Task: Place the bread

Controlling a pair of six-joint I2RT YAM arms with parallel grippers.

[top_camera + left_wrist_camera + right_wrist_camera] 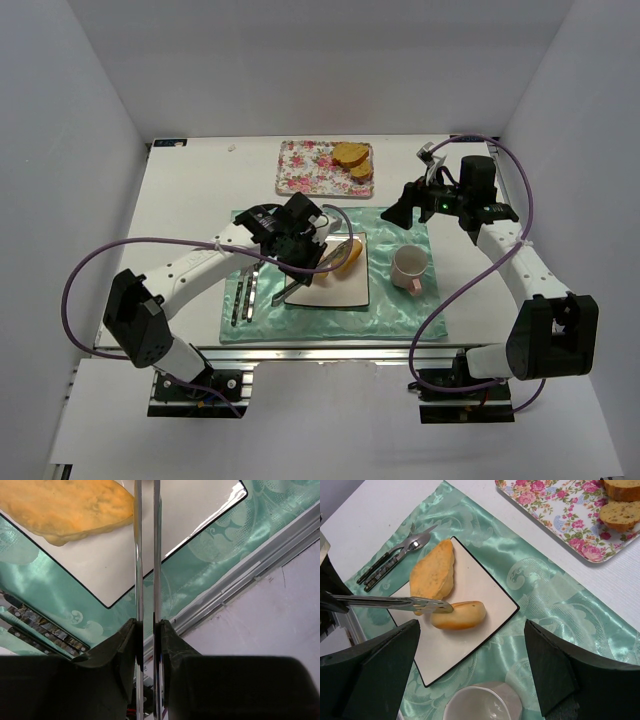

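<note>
Two bread slices lie on the white square plate. One shows in the left wrist view, and both in the top view. My left gripper is shut on metal tongs. The tongs reach over the plate and their tips overlap the nearer slice. Whether they pinch it, I cannot tell. My right gripper is open and empty, hovering behind and to the right of the plate.
A floral tray at the back holds two more bread slices. A white mug stands right of the plate on the green placemat. Cutlery lies left of the plate.
</note>
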